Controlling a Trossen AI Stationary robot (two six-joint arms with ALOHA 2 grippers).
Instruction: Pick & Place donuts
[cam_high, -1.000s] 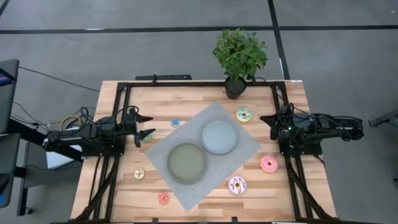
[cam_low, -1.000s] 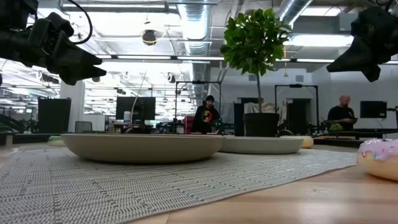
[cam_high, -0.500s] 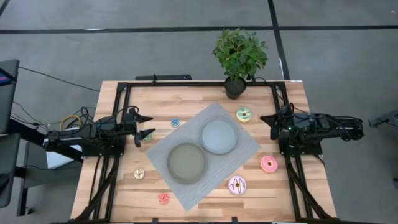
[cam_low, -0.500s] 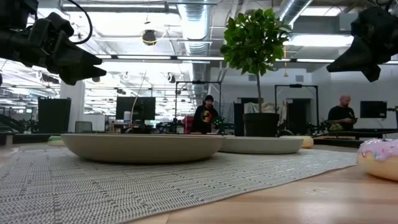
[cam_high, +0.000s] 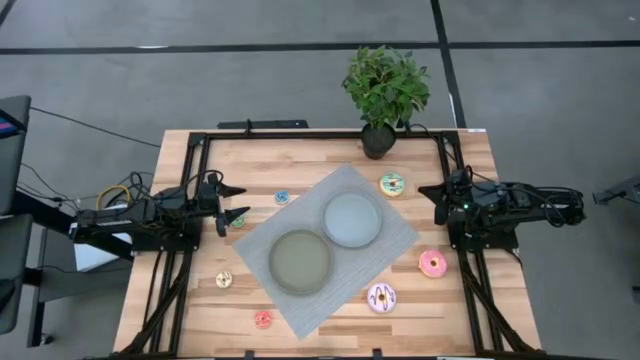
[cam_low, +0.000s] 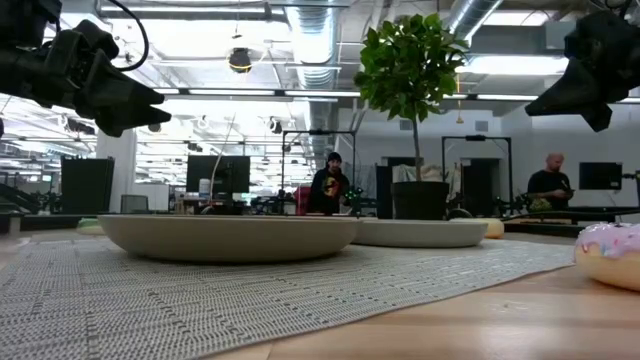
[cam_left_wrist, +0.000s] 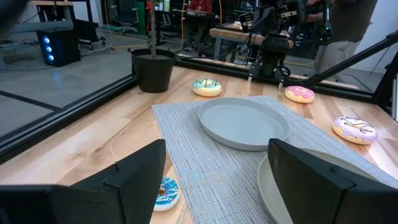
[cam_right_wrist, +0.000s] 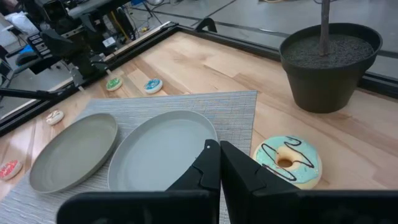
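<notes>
**Wooden tabletop: no donuts placed yet**

Both grey plates (cam_high: 325, 242) are sitting empty on the woven mat (cam_high: 392, 243). Seven donuts (cam_high: 433, 264) are lying scattered around it on bare wood. Left gripper (cam_high: 232, 203) is hovering with fingers parted, empty, near the green donut (cam_high: 238, 221). Right gripper (cam_high: 434, 202) is waiting, fingers closed. Potted plant (cam_high: 385, 92) is standing clear.

Evenly and brightly lit from overhead, with only soft, short shadows around the plant (cam_high: 386, 88) on the bench (cam_high: 300, 160). Strong glare from ceiling lights (cam_low: 500, 65) behind the plant in the low view, washing out the background. Blurred there: the pink donut (cam_low: 610, 255) at the edge. Out of focus in the wrist views: close dark fingers (cam_left_wrist: 323, 180).
</notes>
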